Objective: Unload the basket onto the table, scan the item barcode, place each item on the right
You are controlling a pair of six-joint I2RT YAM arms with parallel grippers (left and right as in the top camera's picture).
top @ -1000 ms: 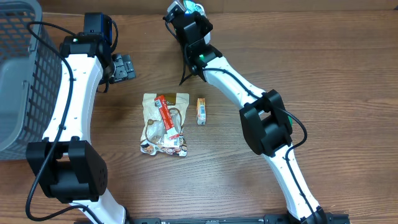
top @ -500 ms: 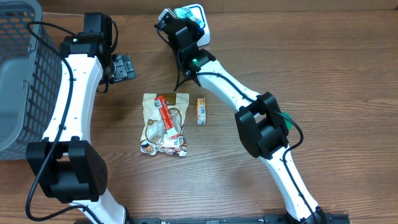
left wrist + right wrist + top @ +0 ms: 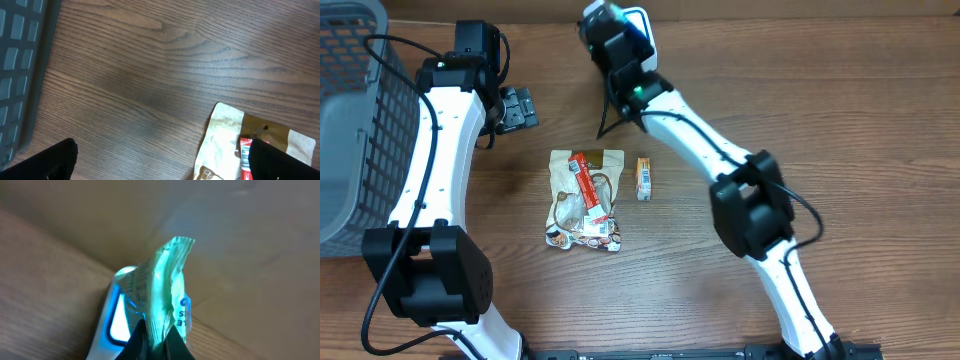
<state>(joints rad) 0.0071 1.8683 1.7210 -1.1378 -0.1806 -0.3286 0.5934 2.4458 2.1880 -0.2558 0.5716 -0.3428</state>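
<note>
A: Where's the packet (image 3: 167,280)?
B: Green-and-white, pinched in the right claw (image 3: 155,342) at 12 o'clock on the surface (image 3: 860,150), over what looks like the scanner (image 3: 114,317), glowing blue.
A: And the left claw (image 3: 515,107)?
B: Spread wide, holding nothing, at 10 o'clock. A pouch (image 3: 585,198) lies mid-surface, a small box (image 3: 644,177) just at its 3 o'clock.

Basket (image 3: 345,120) runs off the overhead's left edge. From above, the right arm (image 3: 680,120) covers most of the scanner (image 3: 645,25), and we cannot find the green packet (image 3: 167,280) there. Right wrist view: packet print too blurred to read, and its lower end is hidden between the right gripper (image 3: 156,339) fingers. Left wrist view: snack bag (image 3: 235,145) cut off at the bottom edge.
</note>
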